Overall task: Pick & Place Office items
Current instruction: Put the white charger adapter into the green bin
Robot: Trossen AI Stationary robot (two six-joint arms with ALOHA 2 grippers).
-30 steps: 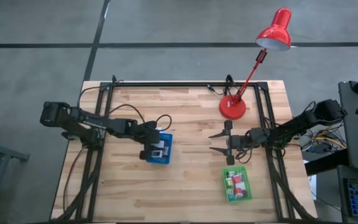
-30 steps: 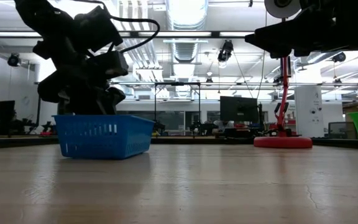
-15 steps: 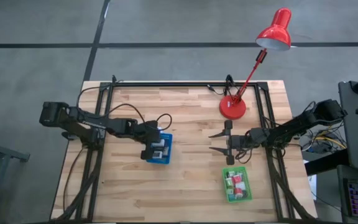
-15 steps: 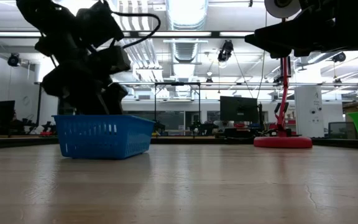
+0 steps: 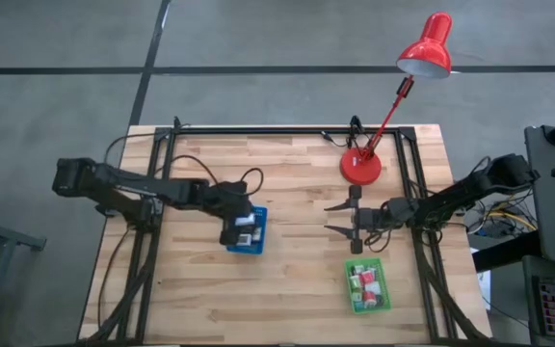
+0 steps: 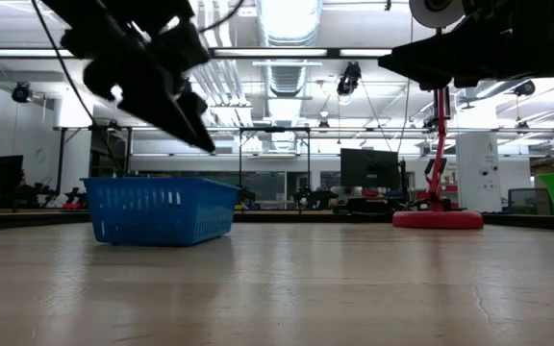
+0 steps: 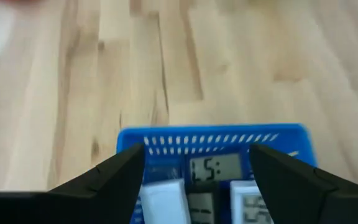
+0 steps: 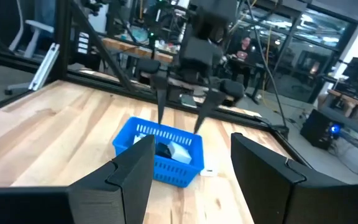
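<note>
The blue tray (image 5: 258,241) stands left of the table's middle and holds white office items with grey displays (image 7: 215,168). My left gripper (image 7: 197,153) hangs open above the tray's left end (image 6: 123,183). Its fingers slant down toward the tray with nothing between them, as the right wrist view also shows (image 8: 179,118). The green tray (image 5: 367,285) at the near right holds red and white items (image 5: 364,281). My right gripper (image 5: 339,219) waits open and level above the table, between the two trays, pointing at the blue tray (image 8: 160,155).
A red desk lamp stands with its base (image 5: 360,167) at the far right, its head leaning out past the far edge. A small white piece (image 8: 209,170) lies on the table beside the blue tray. Bare wood lies between the trays and along the near edge.
My left gripper has risen out of the blue tray and now hangs clear above its rim. The tray has stayed where it was.
</note>
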